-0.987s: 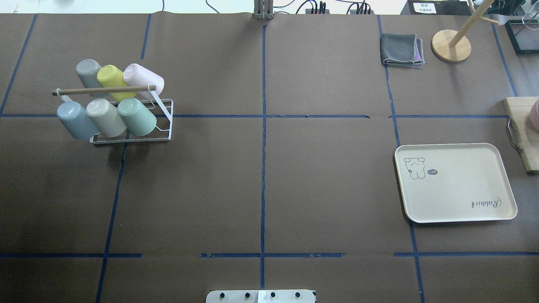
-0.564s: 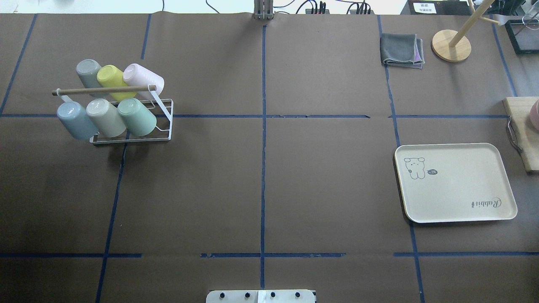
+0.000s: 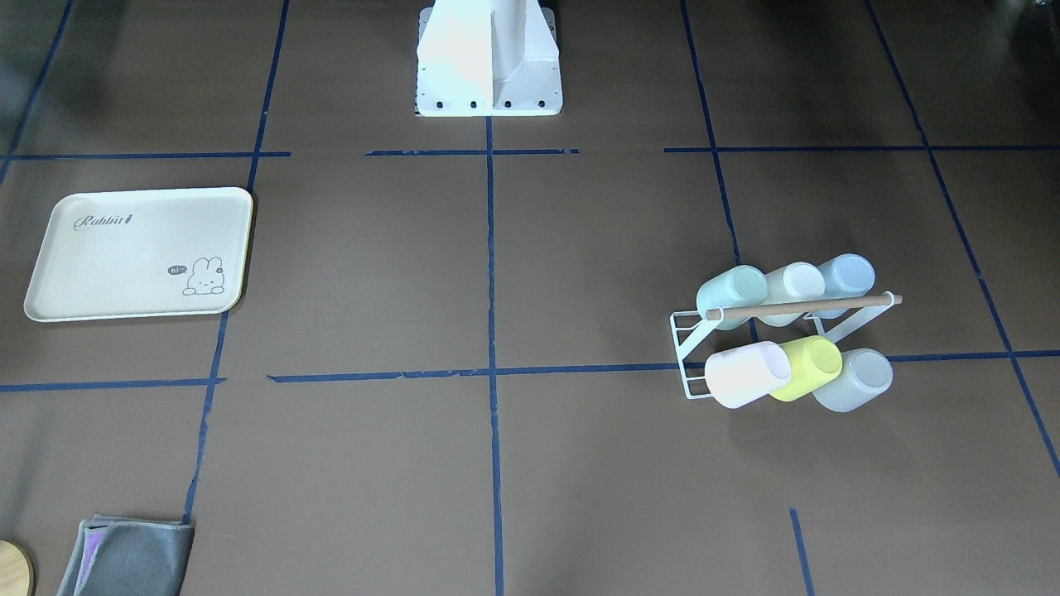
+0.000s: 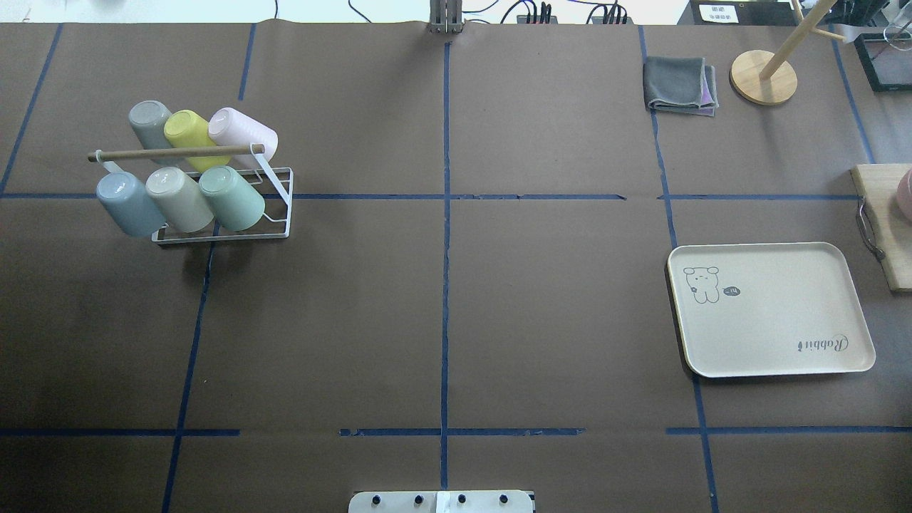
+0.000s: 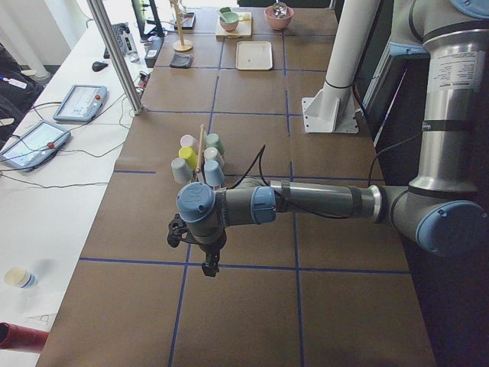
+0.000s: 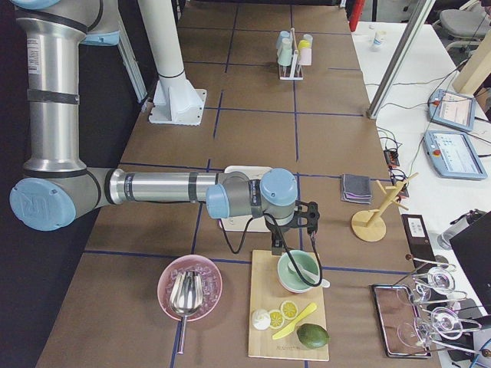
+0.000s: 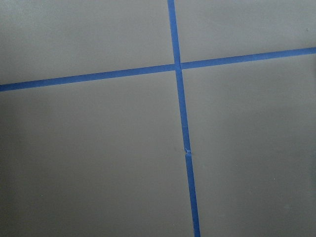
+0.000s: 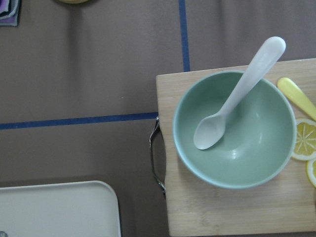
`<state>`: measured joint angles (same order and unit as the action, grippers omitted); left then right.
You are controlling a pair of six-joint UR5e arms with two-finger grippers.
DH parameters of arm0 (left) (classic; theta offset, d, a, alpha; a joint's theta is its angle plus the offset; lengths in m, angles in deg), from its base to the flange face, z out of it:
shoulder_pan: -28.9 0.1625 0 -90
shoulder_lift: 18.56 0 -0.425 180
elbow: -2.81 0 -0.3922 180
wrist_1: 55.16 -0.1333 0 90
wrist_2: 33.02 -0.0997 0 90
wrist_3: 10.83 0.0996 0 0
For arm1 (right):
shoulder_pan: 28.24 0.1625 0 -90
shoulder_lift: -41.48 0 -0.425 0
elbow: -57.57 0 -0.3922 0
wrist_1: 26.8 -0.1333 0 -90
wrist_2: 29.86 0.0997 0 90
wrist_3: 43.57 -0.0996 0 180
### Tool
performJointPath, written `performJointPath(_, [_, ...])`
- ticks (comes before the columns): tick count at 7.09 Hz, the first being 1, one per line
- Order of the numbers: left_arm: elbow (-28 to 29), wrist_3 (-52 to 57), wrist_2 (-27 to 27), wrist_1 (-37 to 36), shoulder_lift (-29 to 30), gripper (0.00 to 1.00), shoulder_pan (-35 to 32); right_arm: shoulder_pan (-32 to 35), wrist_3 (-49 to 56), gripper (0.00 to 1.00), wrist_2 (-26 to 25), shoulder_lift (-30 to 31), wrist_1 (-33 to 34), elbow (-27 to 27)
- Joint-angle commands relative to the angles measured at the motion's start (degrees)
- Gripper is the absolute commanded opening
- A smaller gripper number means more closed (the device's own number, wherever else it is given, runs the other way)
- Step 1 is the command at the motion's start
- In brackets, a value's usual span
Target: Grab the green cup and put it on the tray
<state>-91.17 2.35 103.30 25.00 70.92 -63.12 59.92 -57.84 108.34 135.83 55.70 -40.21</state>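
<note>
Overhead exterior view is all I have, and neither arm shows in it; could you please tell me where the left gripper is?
Observer: The left gripper hangs over the bare table, near a crossing of blue tape, on the side of the cup rack away from the tray.
Operator: Thank you. And the right gripper?
Observer: The right gripper hangs by the edge of a wooden board, past the tray toward the table's right end.
Operator: What does its wrist camera look down on?
Observer: A green bowl with a white spoon in it, standing on that board.
</note>
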Motion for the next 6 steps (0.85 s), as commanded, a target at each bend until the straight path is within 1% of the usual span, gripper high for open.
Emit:
performJointPath(1, [-0.8,0.0,0.0,0.0,-0.4,1.0,0.0,-6.3,-8.1,1.0,-1.4,4.1,-0.2,-6.5])
performJointPath(2, [-1.9,-0.3,0.0,0.0,-0.9,1.0,0.0,-8.2,-10.5,1.0,-1.5,7.0,-6.3,-6.6])
performJointPath(3, [-2.3,-0.6,0.0,-0.1,-0.9,1.0,0.0,-11.1,-17.6,1.0,-1.7,9.6,-15.6,-6.2])
performJointPath(4, [-2.3,-0.6,0.0,-0.1,-0.8,1.0,0.0,-15.4,-24.0,1.0,-3.9,11.3,-23.6,-4.4])
performJointPath(6, [-2.6,-0.6,0.0,-0.1,-0.8,1.0,0.0,-23.1,-32.3,1.0,-10.0,11.8,-35.0,1.1])
